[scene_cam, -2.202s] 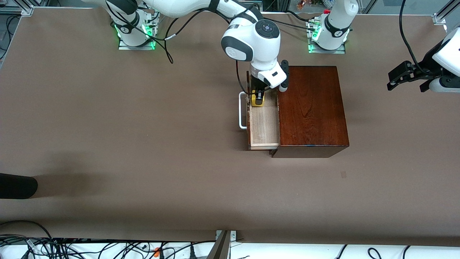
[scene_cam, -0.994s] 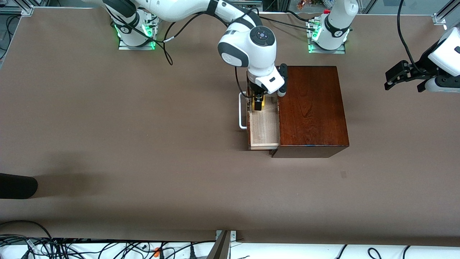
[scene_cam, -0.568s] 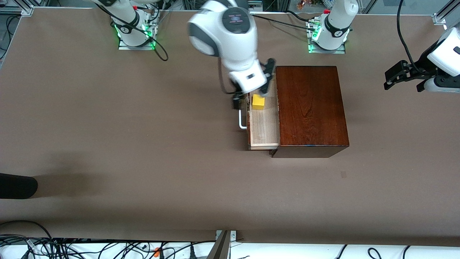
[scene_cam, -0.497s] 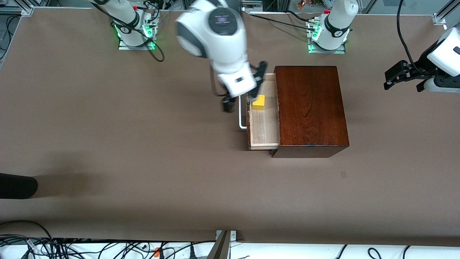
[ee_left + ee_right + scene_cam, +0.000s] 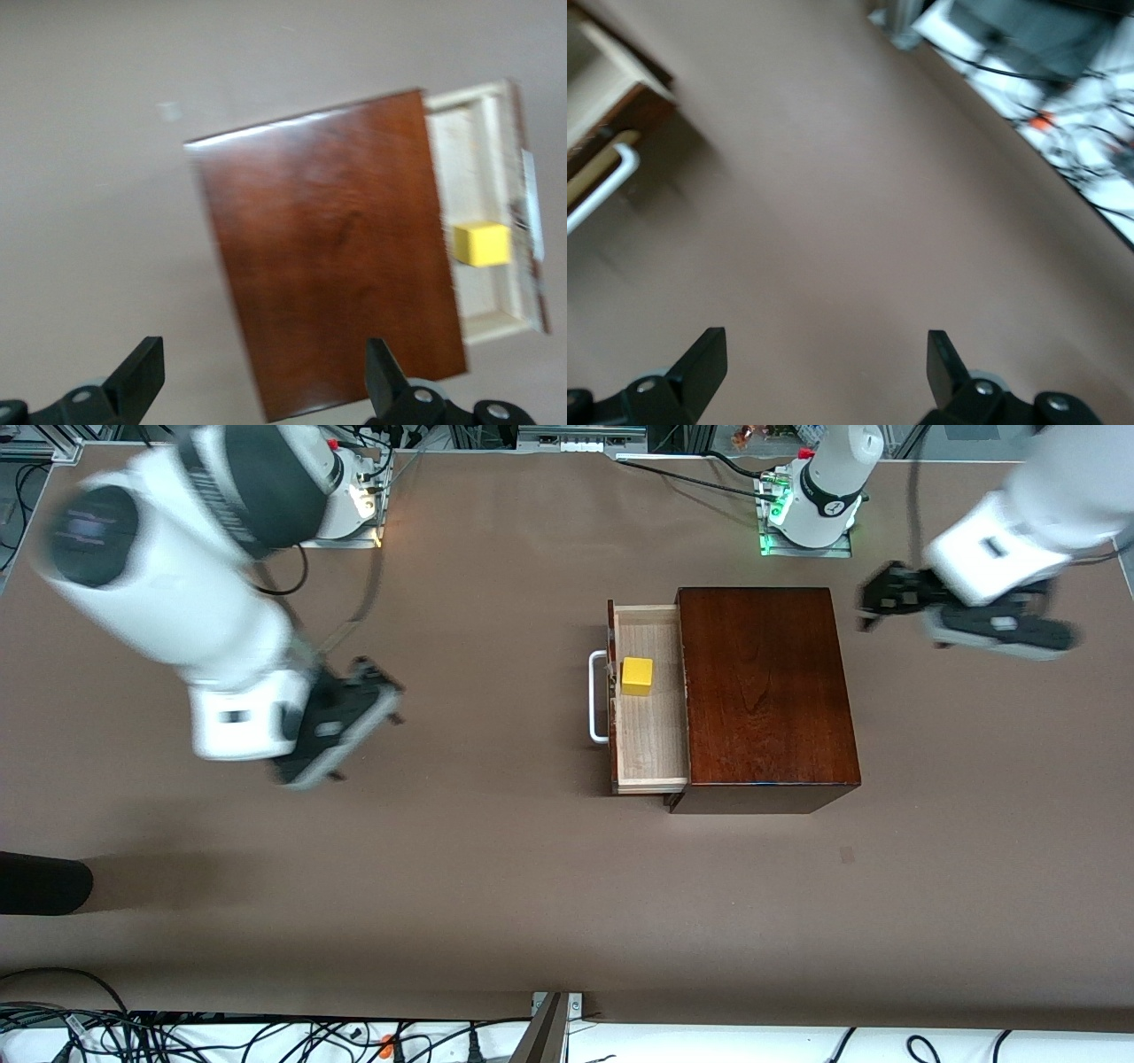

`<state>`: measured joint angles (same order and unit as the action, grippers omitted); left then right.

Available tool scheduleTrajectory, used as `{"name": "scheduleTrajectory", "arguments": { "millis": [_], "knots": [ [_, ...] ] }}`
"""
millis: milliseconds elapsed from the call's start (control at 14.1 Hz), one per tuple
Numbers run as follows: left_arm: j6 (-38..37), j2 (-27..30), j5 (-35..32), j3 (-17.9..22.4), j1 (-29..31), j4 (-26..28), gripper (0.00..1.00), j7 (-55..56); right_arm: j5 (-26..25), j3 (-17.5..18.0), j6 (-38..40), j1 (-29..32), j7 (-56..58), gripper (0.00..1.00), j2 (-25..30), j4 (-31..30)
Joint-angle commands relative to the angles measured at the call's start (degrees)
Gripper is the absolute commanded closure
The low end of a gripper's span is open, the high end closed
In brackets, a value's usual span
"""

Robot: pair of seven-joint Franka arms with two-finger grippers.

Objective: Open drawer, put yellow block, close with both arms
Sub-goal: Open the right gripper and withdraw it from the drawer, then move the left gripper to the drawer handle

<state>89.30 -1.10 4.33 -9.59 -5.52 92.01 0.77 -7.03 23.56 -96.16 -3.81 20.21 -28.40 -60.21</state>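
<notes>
Right gripper: up over bare table toward the right arm's end, well apart from the wooden box; its fingers are spread wide with nothing between them.
Left gripper: up over the table just off the box's edge at the left arm's end; its fingers are spread wide and hold nothing.
Near strip of table: bare brown surface from the near edge up to the box, with wide free room.
Dark object: one, lying at the table's edge at the right arm's end, nearer the camera than the right gripper; what it is cannot be told.
Wooden box: one, reddish-brown, standing on the table toward the left arm's end, with bare table all around it.
Drawer: one, pulled partway out of the box toward the right arm's end, its pale tray open from above.
Handle: one, white, on the drawer's front, with clear table in front of it as far as the right gripper.
Yellow block: one, resting in the drawer's tray, in the half farther from the camera, close by the drawer's front wall.
Arm bases: two, standing along the table's farthest edge.
</notes>
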Motion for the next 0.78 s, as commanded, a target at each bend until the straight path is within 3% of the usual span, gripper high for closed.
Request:
{"name": "scheduleTrajectory", "arguments": {
  "millis": [0,71,284,426,710],
  "knots": [
    [0.5,-5.3,3.1,-7.7,-0.2,-1.4,0.0,-0.6,7.2,-8.5,1.1,1.6,-2.1,0.0,11.9,-11.0],
    [1.9,-7.1,3.1,-10.8,-0.4,-1.9,0.0,-0.6,11.5,-12.9,1.1,1.6,-2.5,0.0,16.0,-15.4],
    [7.8,-11.7,3.0,-16.8,-0.5,-1.9,0.0,-7.3,12.0,-17.2,3.0,1.6,-9.8,0.0,24.4,-24.3],
    [12.9,-15.6,2.6,-20.3,-1.4,-1.9,0.0,-16.1,11.2,-18.4,4.9,1.6,-12.6,0.0,24.5,-24.8],
    [26.8,-21.8,0.3,-20.4,-9.2,-1.7,0.0,-31.8,9.2,-21.0,5.0,1.6,-13.4,0.0,24.5,-27.7]
  ]
}}
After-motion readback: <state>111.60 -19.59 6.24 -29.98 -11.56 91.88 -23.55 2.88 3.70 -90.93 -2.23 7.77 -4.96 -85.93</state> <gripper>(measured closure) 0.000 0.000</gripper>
